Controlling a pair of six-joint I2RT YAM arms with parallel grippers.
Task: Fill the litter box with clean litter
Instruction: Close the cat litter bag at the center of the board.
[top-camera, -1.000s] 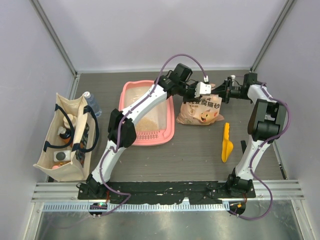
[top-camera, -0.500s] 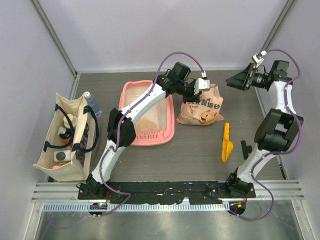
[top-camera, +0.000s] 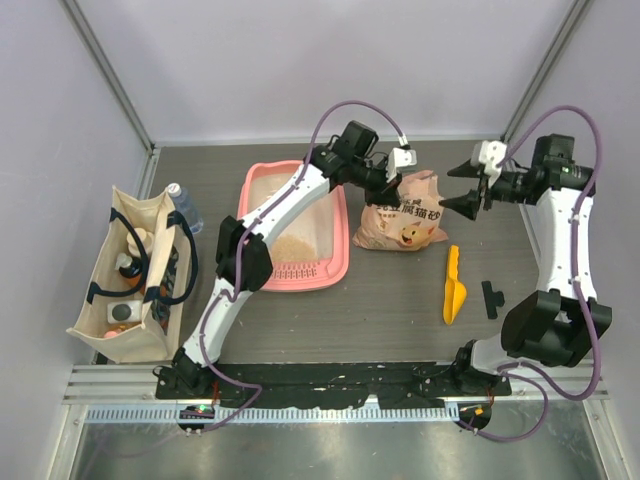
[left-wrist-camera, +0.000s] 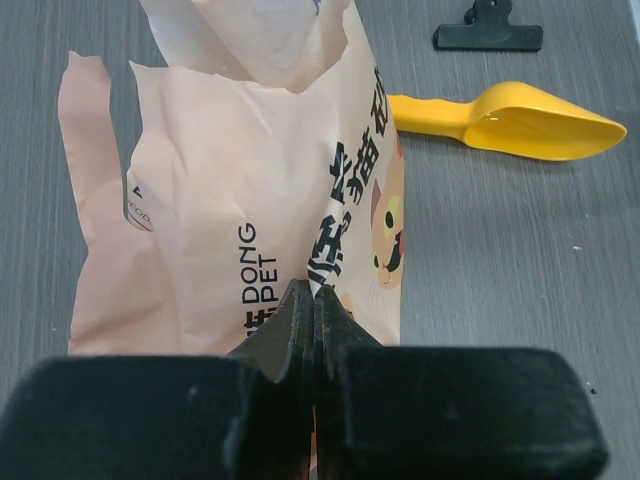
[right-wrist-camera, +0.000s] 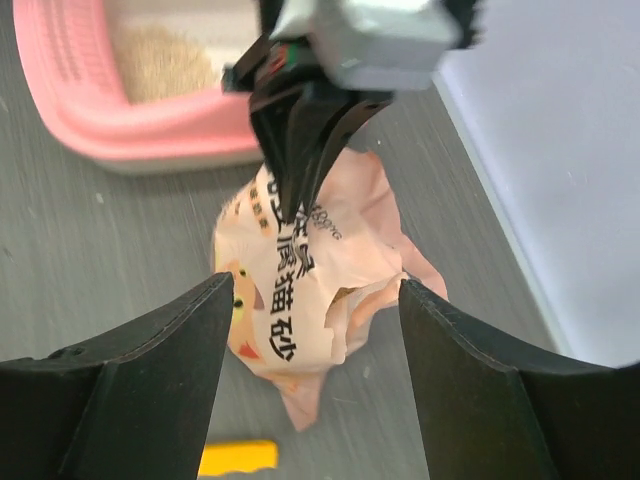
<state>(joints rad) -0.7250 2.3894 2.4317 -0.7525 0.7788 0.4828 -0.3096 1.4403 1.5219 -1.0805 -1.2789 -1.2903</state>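
The pink litter box (top-camera: 338, 262) lies left of centre with tan clean litter (top-camera: 295, 246) spread on its floor; both also show in the right wrist view, the box (right-wrist-camera: 150, 130) and the litter (right-wrist-camera: 165, 65). A peach litter bag (top-camera: 405, 225) lies right of the box, its mouth open toward the right. My left gripper (top-camera: 385, 193) is shut on the bag's upper left part (left-wrist-camera: 250, 200). My right gripper (top-camera: 462, 203) is open and empty, hovering just right of the bag (right-wrist-camera: 300, 290).
A yellow scoop (top-camera: 453, 287) and a black clip (top-camera: 492, 298) lie on the table right of the bag. A beige tote bag (top-camera: 135, 275) with bottles stands at the far left. Walls close the back and sides.
My right arm swung up and away from the bag's right side, its jaws opening. My left gripper kept its hold on the bag.
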